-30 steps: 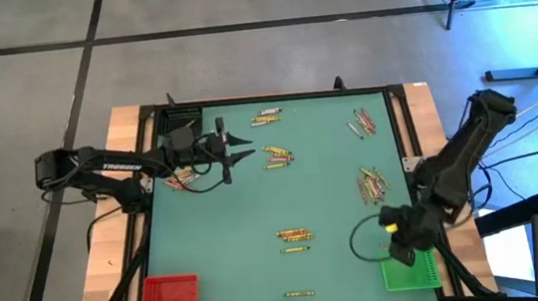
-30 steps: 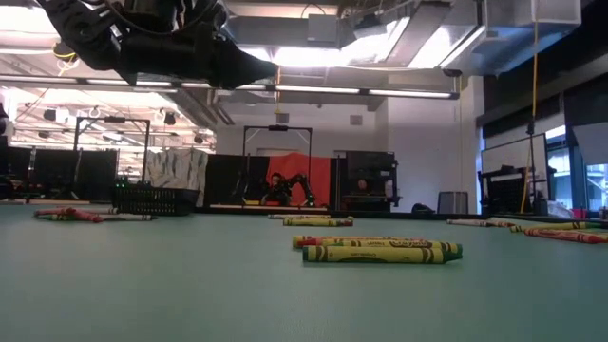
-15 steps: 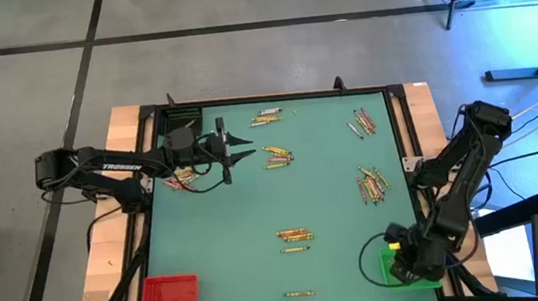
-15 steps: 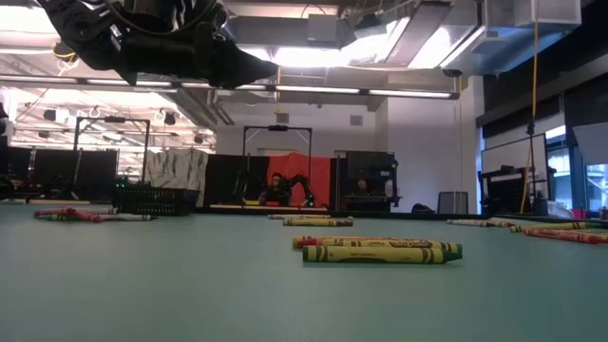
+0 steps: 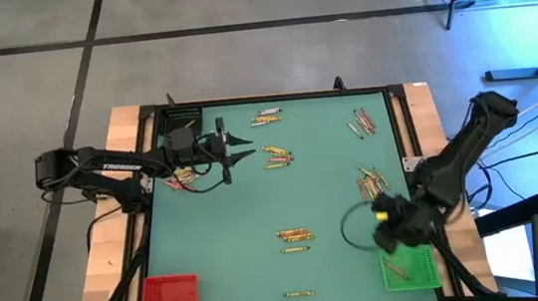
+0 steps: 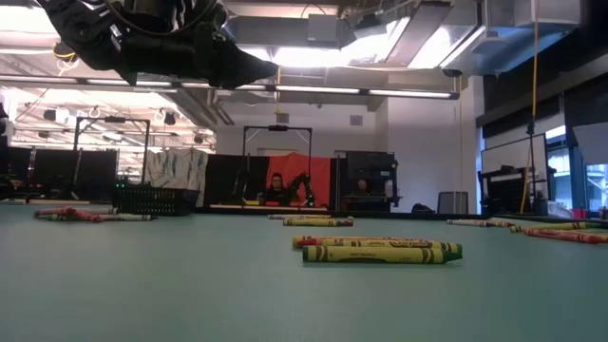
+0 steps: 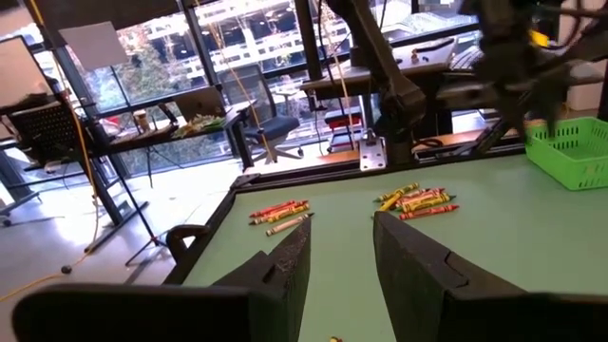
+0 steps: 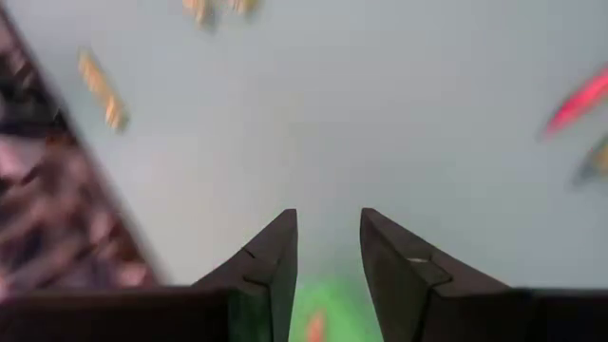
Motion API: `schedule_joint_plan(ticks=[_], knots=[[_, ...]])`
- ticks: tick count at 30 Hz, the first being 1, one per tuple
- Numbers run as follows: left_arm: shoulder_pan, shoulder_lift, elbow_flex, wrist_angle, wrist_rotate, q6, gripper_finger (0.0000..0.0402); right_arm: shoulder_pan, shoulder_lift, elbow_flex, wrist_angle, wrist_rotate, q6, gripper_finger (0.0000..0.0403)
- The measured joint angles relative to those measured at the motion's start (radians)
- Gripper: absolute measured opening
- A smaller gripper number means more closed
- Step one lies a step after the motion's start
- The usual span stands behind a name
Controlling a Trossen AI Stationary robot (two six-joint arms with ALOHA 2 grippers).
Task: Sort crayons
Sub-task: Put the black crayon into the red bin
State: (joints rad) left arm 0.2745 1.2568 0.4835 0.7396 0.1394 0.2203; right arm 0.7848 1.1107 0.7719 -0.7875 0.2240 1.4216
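The right tool [image 5: 387, 241] hangs over the near right part of the green surface [image 5: 218, 236], just by the green bin [image 5: 411, 268]. Its two dark fingers [image 8: 269, 261] stand a little apart, and nothing is between them. A crayon [image 5: 394, 273] lies inside the green bin. The right wrist view is blurry, so the small sticks in it are hard to make out.

The left tool [image 5: 245, 146] waits over the far left part of the surface. Its fingers [image 7: 290, 269] are a little apart too, with nothing in them.

The crayons are thin little sticks in yellow, orange, red and green. They lie in small bunches all over the surface. One bunch [image 5: 294, 235] is in the middle, one [image 5: 372, 184] is near the right edge, one [image 5: 278, 156] is just by the left tool, and one [image 5: 267, 118] is at the far side. A single crayon [image 5: 298, 293] lies near the front edge. From low down, a green crayon [image 6: 382, 253] with a paper label lies flat in front.

A red bin [image 5: 169, 297] sits at the near left corner. The front edge hides no part of it.
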Motion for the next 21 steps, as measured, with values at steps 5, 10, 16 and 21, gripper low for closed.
schedule_joint_plan(ticks=[5,10,16,21], knots=[[0.0,0.0,0.0,-0.001,0.0,0.0,0.0102,-0.215,-0.047,0.0,-0.071,0.075,-0.285,0.0114],[-0.011,0.0,0.0,-0.07,-0.001,-0.006,0.0102,-0.428,-0.053,0.0,-0.089,0.143,-0.489,0.0114],[-0.033,0.0,0.0,-0.121,0.0,-0.002,0.0102,-0.689,-0.053,0.0,-0.109,0.186,-0.744,0.0114],[-0.033,0.0,0.0,-0.123,0.0,0.0,0.0102,-0.926,-0.053,0.0,-0.103,0.173,-0.899,0.0114]])
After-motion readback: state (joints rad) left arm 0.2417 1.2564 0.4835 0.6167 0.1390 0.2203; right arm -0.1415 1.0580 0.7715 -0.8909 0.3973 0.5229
